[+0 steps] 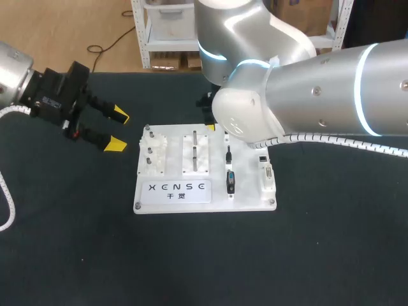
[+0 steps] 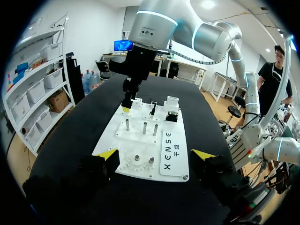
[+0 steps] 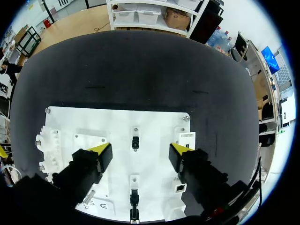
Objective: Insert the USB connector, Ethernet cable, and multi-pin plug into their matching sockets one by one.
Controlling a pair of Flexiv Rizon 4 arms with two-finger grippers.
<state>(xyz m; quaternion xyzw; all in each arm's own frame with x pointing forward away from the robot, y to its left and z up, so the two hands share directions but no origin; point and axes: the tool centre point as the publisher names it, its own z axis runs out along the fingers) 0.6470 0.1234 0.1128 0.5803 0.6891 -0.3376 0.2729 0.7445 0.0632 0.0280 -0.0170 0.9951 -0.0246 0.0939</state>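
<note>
The right gripper [image 3: 140, 152] hangs over the white board [image 1: 248, 191] with its yellow-tipped fingers spread wide and nothing between them. Under the gap between the fingers, a small black plug [image 3: 135, 143] sits in the board's middle strip. The black connector [image 3: 134, 201] lies in the same strip but further back toward the wrist, behind the fingertips and apart from both of them. Under one finger, a small square port [image 3: 180, 188] is set into a white block at the board's edge. The left gripper [image 1: 118, 129] is off the board, near its short end, over the dark table [image 1: 76, 255]. Its fingers also stand apart and hold nothing. Seen from its wrist, the board lies ahead of it, with the white gears [image 2: 137, 160] nearest and three upright pegs [image 2: 144, 127] just beyond them. In the head view the right arm's own bulk covers its gripper almost wholly, leaving only a sliver of yellow at the board's far edge, so the fingers' spread shows only in the wrist view. There the connector's rear end is cut off at the view's edge. The connector is too small to tell what kind of plug it is, but the square port at the board's edge is an Ethernet socket.
</note>
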